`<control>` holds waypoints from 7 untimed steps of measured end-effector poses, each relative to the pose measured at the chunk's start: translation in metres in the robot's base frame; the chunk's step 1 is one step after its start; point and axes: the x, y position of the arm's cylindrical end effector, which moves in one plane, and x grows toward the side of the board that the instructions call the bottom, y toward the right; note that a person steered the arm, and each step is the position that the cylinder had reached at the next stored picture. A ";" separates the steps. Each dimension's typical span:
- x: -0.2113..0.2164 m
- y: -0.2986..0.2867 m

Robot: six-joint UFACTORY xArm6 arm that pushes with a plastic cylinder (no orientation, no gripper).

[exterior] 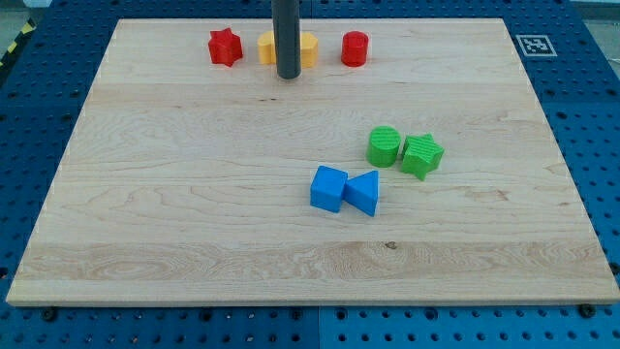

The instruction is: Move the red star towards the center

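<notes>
Nearest you, well below the red star (225,47), sit a blue cube (328,188) and blue wedge (364,192), then two green blocks (405,151). Your tip (288,76) sits just right of the star, fronting a yellow block (308,47). No hand here, so no state.

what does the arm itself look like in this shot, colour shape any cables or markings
Only the rod shows: a straight, smooth, dark grey to black cylinder coming in from the view's top, the same width all the way down. My tip is a plain flat end, with no pad or attachment. No cables, labels or markings are visible on it. The rest of the arm is out of frame.
</notes>
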 end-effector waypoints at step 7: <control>-0.117 -0.143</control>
